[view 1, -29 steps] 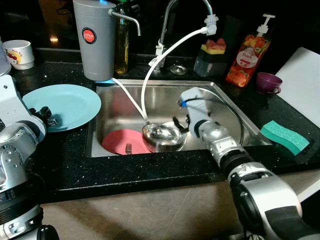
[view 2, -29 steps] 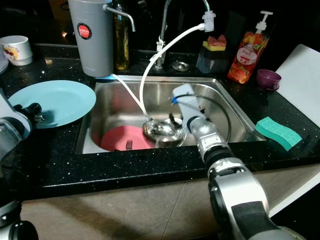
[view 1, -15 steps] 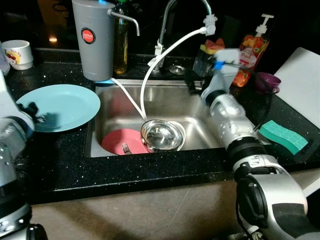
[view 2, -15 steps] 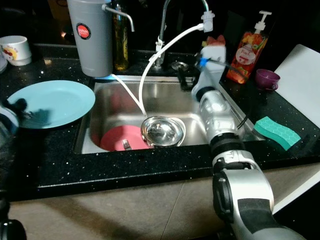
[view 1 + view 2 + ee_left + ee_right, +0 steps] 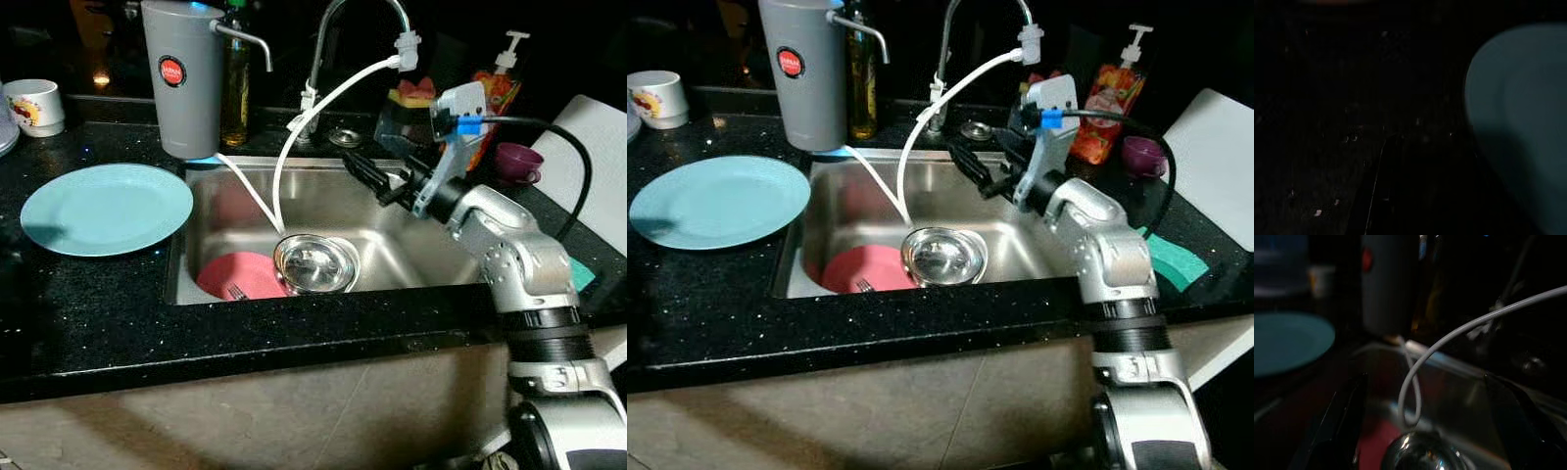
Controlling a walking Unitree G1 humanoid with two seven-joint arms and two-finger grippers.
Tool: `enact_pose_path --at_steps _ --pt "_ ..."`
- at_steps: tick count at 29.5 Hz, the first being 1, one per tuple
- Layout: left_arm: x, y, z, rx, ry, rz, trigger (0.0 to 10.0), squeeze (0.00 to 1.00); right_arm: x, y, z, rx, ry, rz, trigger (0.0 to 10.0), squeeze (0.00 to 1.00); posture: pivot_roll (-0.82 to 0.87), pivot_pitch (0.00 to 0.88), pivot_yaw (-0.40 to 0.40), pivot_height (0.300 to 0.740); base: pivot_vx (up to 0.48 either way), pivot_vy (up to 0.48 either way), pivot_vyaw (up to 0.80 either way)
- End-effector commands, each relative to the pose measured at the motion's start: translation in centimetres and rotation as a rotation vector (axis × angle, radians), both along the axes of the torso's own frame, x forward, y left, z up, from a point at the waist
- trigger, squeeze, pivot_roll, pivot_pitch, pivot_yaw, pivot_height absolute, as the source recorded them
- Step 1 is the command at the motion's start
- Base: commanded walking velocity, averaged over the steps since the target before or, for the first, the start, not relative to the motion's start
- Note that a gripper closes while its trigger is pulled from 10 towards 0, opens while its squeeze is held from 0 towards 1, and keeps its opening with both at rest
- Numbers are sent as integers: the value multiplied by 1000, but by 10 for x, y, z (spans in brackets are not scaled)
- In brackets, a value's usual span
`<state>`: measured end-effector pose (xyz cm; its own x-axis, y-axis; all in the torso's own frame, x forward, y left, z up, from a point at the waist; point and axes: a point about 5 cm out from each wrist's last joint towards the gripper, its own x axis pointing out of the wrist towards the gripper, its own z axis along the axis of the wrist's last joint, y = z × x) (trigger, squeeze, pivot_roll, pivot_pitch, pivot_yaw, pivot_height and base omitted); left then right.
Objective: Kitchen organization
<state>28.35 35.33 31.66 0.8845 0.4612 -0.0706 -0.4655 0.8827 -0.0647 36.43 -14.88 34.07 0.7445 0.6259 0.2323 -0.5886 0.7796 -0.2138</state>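
A steel bowl (image 5: pixel 315 264) sits in the sink (image 5: pixel 294 163) with a thin white hose (image 5: pixel 294 147) looping behind it. A red plate (image 5: pixel 240 277) with a fork (image 5: pixel 235 292) on it lies beside the bowl on the sink floor. My right gripper (image 5: pixel 364 176) hovers above the sink's back right part and points left. It is open, with nothing between its fingers (image 5: pixel 1337 431). A light blue plate (image 5: pixel 106 208) rests on the black counter to the left of the sink. The left wrist view is very dark, with that plate's edge (image 5: pixel 1523 137) close by.
A grey water filter (image 5: pixel 183 78) and an oil bottle (image 5: pixel 235 88) stand behind the sink's left corner, beside the tap (image 5: pixel 333 39). A mug (image 5: pixel 33 103) is far left. Right of the sink are a soap bottle (image 5: pixel 1107 98), purple cup (image 5: pixel 516 160), green sponge (image 5: pixel 1166 257) and white board (image 5: pixel 598 147).
My right arm has risen from beside the bowl in the sink and now points left above it. My left arm has drawn back from the blue plate, out of the eye views.
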Motion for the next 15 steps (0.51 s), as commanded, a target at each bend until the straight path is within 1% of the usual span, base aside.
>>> enact_pose_path --at_steps 1,3,4,5,6,8,10,12,13,15 --pt "2 2 1 -31 -18 -50 10000 0 3 -8 -12 -64 33 -14 10000 0 206 111 -119 740 0 0 0" --pt "6 0 -1 -39 -22 -101 10000 0 5 -14 -20 -82 81 -47 10000 0 189 109 -119 740 0 0 0" --pt "6 0 -1 -39 -22 -101 10000 0 5 -14 -20 -82 81 -47 10000 0 189 109 -119 740 0 0 0" --pt "6 2 -3 -58 -35 -102 10000 0 5 -17 -22 -57 110 -70 10000 0 189 109 -119 740 0 0 0" --pt "3 6 -4 -94 -63 -97 10000 0 4 -22 -25 -14 151 -99 10000 0 186 109 -117 740 0 0 0" --pt "0 8 -5 -109 -72 -91 10000 0 4 -24 -27 -1 164 -106 10000 0 186 110 -117 740 0 0 0" --pt "-4 16 -9 -131 -72 -68 10000 0 3 -28 -31 9 174 -117 10000 0 188 110 -118 740 0 0 0" --pt "-6 23 -14 -134 -69 -54 10000 0 3 -31 -35 8 180 -128 10000 0 188 108 -118 740 0 0 0" --pt "-6 23 -14 -134 -69 -54 10000 0 3 -31 -35 8 180 -128 10000 0 188 108 -118 740 0 0 0" --pt "-4 28 -20 -186 -76 -81 10000 0 4 -32 -38 3 190 -133 10000 0 186 106 -117 740 0 0 0"
